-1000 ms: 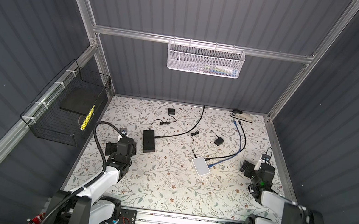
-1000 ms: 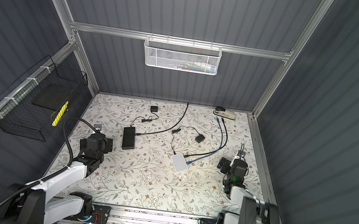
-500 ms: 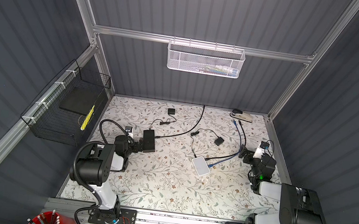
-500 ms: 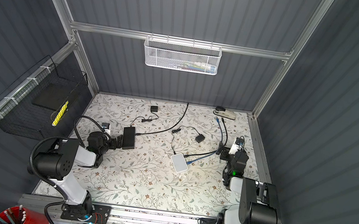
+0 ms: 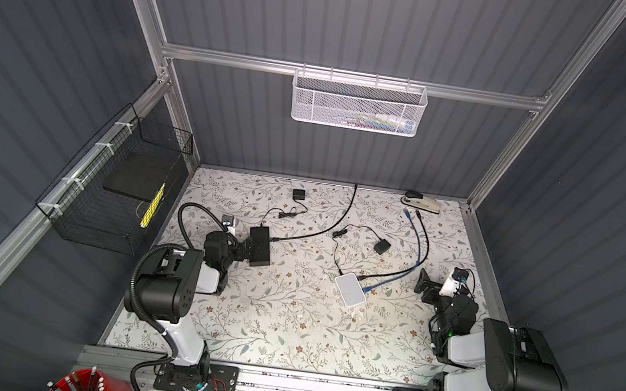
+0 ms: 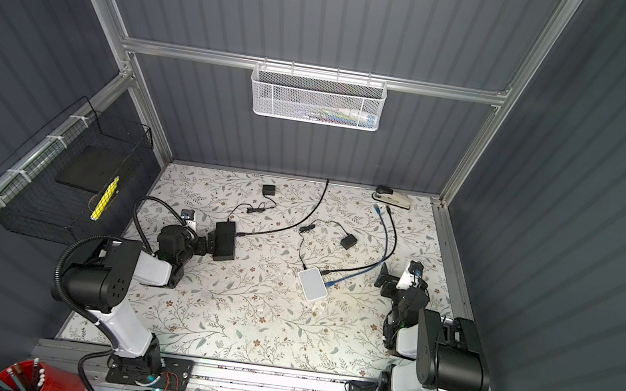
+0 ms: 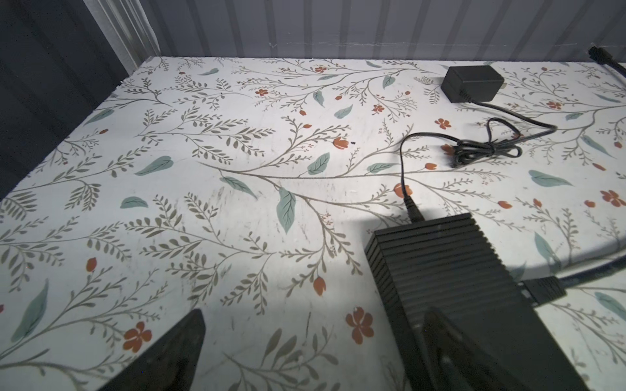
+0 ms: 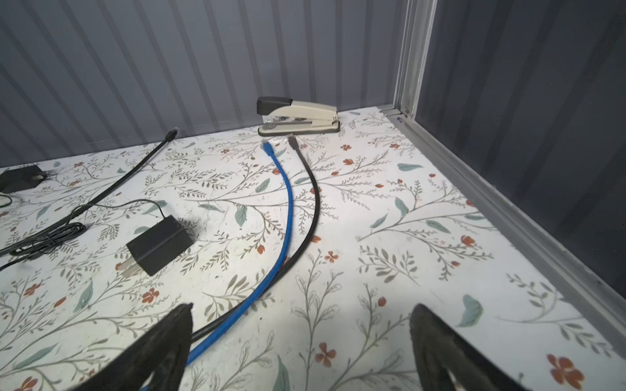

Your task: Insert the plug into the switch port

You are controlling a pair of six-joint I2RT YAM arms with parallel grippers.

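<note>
Plainly, left jaws and right jaws stand wide apart; any print on the white switch (image 5: pixel 350 290) is unreadable.

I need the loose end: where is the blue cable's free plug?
In both top views the blue cable's free plug lies at the back right of the table, in front of the stapler, beside the black cable's plug.

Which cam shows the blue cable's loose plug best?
Right wrist: the blue cable's loose plug lies unobstructed, close to the stapler. Both top views show it tiny. Left wrist misses it.
</note>
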